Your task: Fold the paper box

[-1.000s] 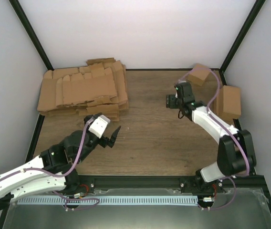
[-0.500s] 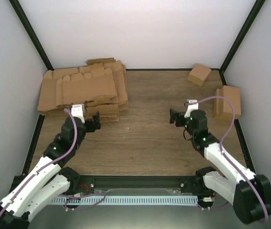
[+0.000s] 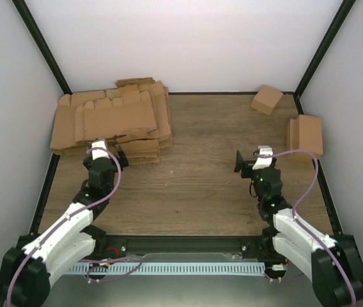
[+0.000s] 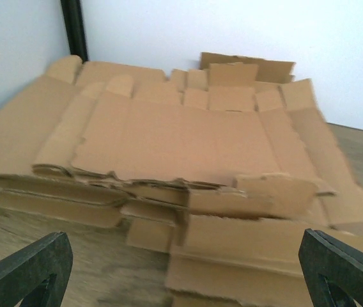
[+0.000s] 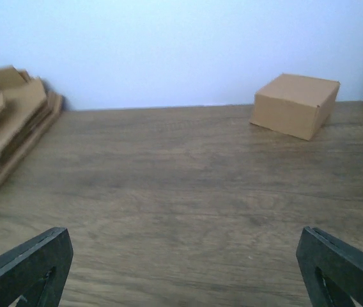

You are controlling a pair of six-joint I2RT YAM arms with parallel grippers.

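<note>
A small folded brown paper box sits at the back right of the table; it also shows in the right wrist view. My right gripper is open and empty, well above bare wood in front of that box and well apart from it; in its wrist view the right gripper has nothing between the jaws. My left gripper is open and empty at the front edge of the pile of flat blanks. In its wrist view the left gripper faces the pile.
A second folded brown box stands against the right wall. The pile of blanks fills the back left corner and shows at the left of the right wrist view. Black frame posts run up both back corners.
The right arm drew back from the small box at the back right toward its base. The left arm swung left and forward, from mid-table to the pile's front edge. Both grippers stayed empty.
</note>
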